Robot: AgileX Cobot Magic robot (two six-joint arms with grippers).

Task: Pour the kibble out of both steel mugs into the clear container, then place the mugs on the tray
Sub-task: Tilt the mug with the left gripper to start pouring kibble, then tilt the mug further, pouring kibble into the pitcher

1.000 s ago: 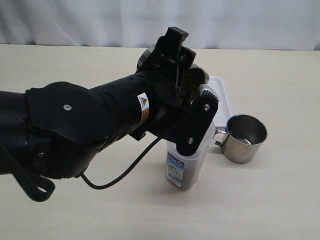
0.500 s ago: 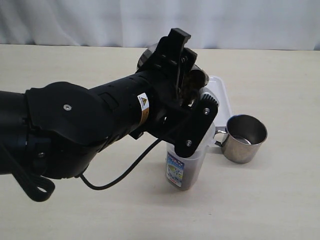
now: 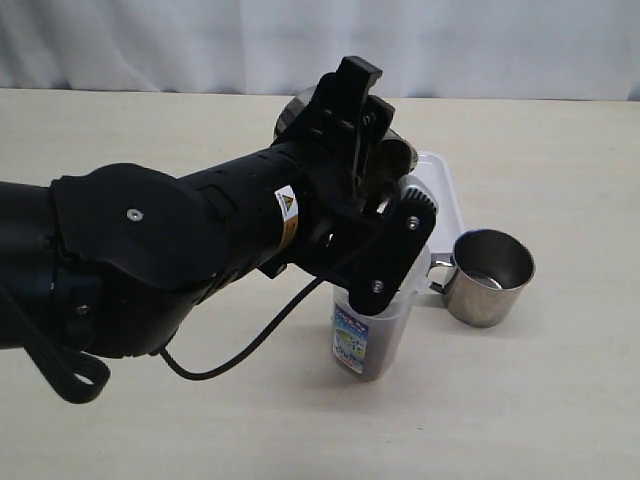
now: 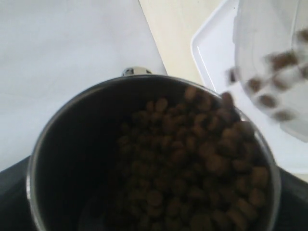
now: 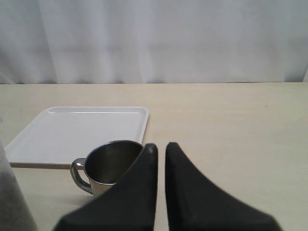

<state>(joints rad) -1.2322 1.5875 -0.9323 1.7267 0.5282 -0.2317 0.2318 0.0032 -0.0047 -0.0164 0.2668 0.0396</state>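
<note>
Over clear container (image 3: 372, 335), left pincer (image 3: 378, 165) gripping tilted steel mug (image 4: 82, 144), kibble (image 4: 192, 163) spilling, right pincer (image 5: 161, 154) closed

I'm working in what looks like a robot lab's test setup: a plain pale beige surface (image 3: 150, 420) under me and a white curtain (image 3: 200, 40) hanging behind it.

Left arm (image 3: 150, 250) stretched across, left hand (image 3: 381, 166) tilted, gripping — right hand (image 5: 160, 155) closed

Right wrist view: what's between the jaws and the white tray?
A steel mug stands on the table between them, beside the tray; the right wrist view shows it.
</note>
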